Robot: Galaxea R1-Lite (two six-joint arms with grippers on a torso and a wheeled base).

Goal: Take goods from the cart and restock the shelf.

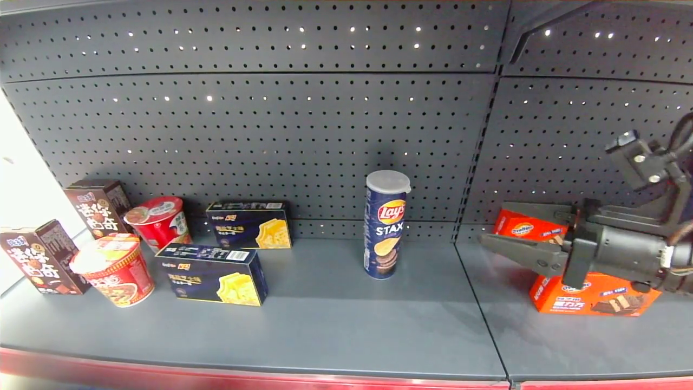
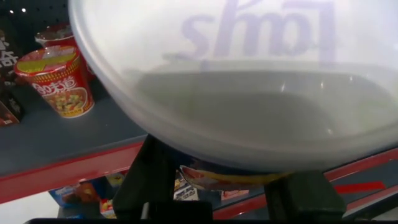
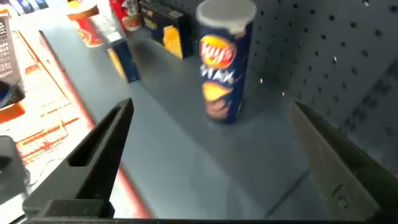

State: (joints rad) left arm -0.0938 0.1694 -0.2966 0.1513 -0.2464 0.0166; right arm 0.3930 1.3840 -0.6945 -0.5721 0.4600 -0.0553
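Ahead of the right fingers: an upright chips can (image 1: 385,225) stood on the shelf (image 1: 335,325), well apart from the tips and close to the pegboard back (image 1: 270,135).
Right gripper (image 1: 494,226): spread wide and empty, hanging just above two orange boxes (image 1: 595,295).
Left gripper (image 2: 225,182): its fingers (image 2: 149,186) appeared clamped on either side of a second can, whose pale lid (image 2: 249,81) sat right against the wrist camera. This can hung out in front of the shelf's red front edge (image 2: 68,177).
Edge risk: raised too near, the second can would likely strike that red edge and twist in the fingers.
Tipping risk: both cans were tall and narrow. A tilted set-down, or a nudge against the upright chips can, could topple either one.
Right-side risk: a swing of the spread fingers could shove the orange boxes beneath them.
Open room: bare shelf lay between the upright chips can and the navy boxes (image 1: 216,273), and between that can and the right fingertips.
Crowded side: the noodle cups (image 1: 116,271) left little room there.
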